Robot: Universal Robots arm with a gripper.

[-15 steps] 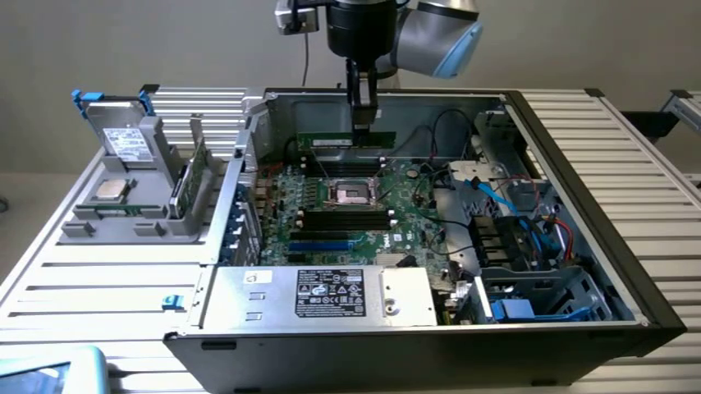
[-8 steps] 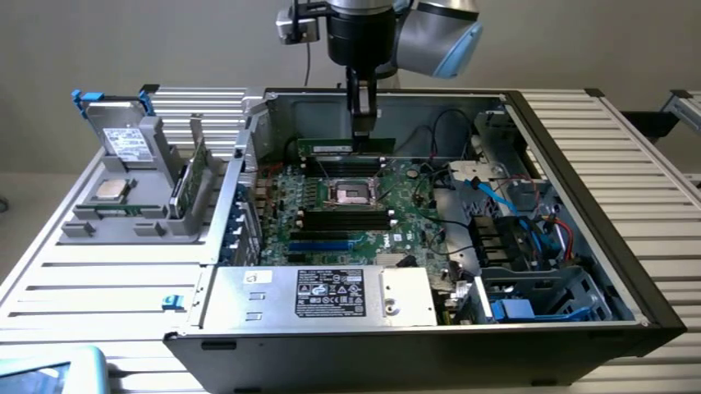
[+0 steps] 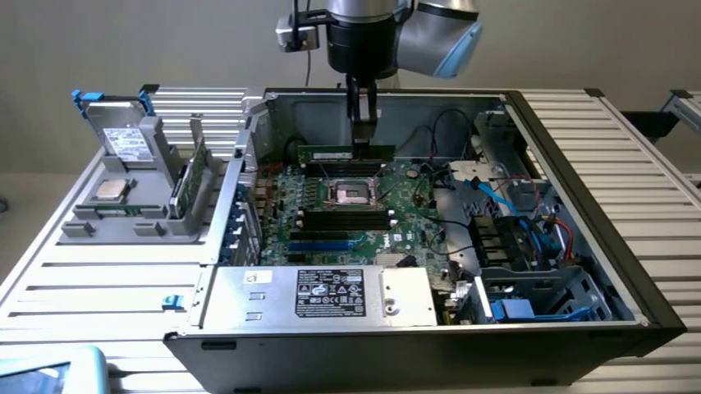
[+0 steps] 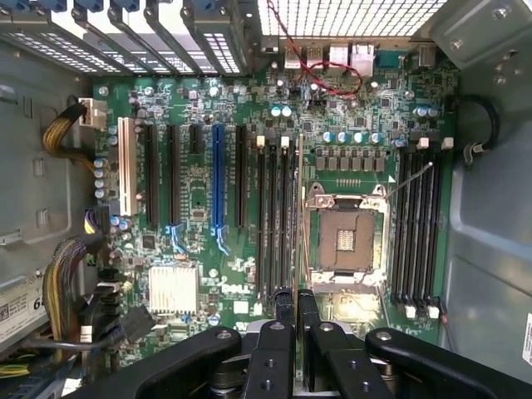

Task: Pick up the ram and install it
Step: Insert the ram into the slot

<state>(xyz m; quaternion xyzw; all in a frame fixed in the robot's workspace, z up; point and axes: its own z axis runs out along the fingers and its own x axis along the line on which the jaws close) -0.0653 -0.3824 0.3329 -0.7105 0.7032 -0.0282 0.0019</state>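
The ram [image 3: 328,154], a narrow green stick, hangs level inside the open computer case, just above the far side of the motherboard [image 3: 411,226]. My gripper [image 3: 363,138] comes straight down from above and is shut on the stick's upper edge. In the wrist view the ram [image 4: 299,208] shows edge-on as a thin pale line running out from between my fingertips [image 4: 297,301]. It lies over the strip between a bank of black memory slots [image 4: 274,216] and the empty processor socket [image 4: 343,241]. A second bank of slots [image 4: 416,224] sits on the socket's other side.
A grey stand [image 3: 110,226] at the exterior view's left holds a green expansion card [image 3: 189,185] and a square silver processor chip [image 3: 110,190]. The power supply [image 3: 318,295] fills the case's near side. Cables and drive bays [image 3: 515,238] crowd the exterior view's right.
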